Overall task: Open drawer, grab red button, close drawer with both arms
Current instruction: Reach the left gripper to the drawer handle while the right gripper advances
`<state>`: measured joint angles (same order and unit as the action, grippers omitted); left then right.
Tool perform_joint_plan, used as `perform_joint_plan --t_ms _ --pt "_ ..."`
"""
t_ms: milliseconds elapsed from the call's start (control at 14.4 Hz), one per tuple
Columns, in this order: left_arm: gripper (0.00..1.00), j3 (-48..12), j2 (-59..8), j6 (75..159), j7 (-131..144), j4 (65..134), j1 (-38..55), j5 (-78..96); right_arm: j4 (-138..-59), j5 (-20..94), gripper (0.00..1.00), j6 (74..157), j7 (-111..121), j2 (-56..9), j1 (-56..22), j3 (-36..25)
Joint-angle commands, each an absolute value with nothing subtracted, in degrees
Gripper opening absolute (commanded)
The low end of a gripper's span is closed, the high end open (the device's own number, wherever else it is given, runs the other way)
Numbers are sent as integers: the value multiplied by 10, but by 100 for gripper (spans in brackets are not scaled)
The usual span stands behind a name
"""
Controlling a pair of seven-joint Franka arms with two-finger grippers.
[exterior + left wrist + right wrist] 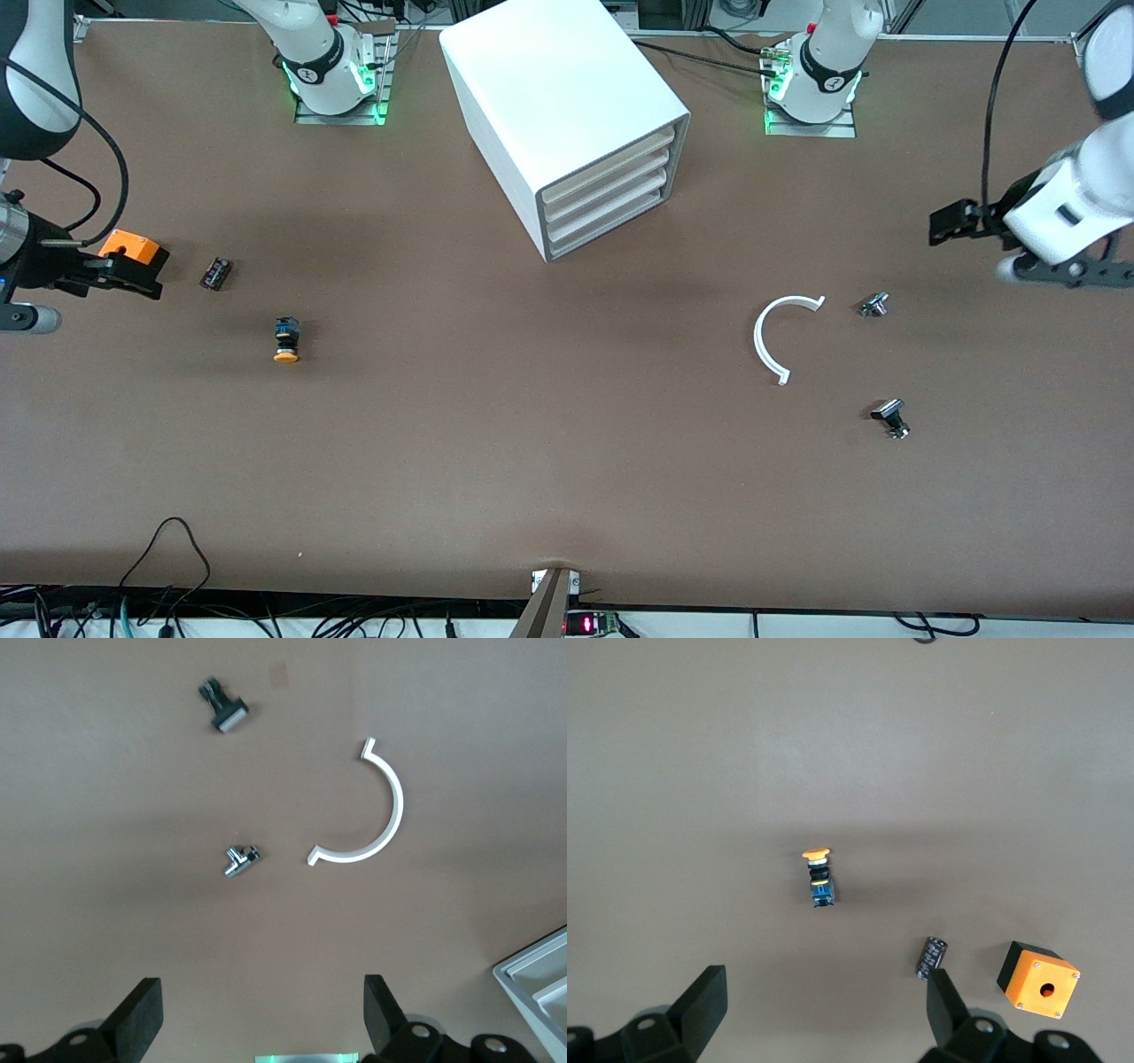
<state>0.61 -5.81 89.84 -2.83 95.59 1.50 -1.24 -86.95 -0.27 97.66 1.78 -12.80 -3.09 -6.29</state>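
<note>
The white cabinet (567, 106) stands between the two arm bases. Its four cream-fronted drawers (611, 190) are all shut; a corner of it shows in the left wrist view (540, 979). The red-capped button is not in view. My left gripper (1063, 273) (261, 992) is open and empty, held above the table at the left arm's end. My right gripper (27, 317) (824, 983) is open and empty, held above the table at the right arm's end, beside the orange box.
A yellow-capped button (286, 339) (818, 875), a small dark cylinder (215, 273) (930, 957) and an orange box (133, 245) (1038, 980) lie toward the right arm's end. A white arc (780, 337) (368, 806) and two metal fittings (874, 305) (890, 417) lie toward the left arm's end.
</note>
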Motion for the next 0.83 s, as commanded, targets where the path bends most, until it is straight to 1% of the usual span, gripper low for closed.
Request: perform_joint_plan --t_ms 0,138,277,554,623,762 --pt "100 -13 -76 889 -37 953 11 -15 -860 5 100 969 11 -136 -30 -61" --pt "100 -14 -102 889 -37 959 5 59 -860 5 100 968 11 -136 -31 -61" --pt "100 -20 -150 889 -38 971 -3 166 -860 5 100 967 18 -136 -33 -58" --pt "100 -43 -184 912 -40 1052 -2 314 -860 13 100 972 15 -148 -51 -56" --pt "100 -47 -201 908 -42 1063 -3 339 -860 20 100 975 11 -151 -62 -56" --pt "100 -67 -227 907 -80 1096 -4 370 -857 22 100 991 10 -177 -75 -56"
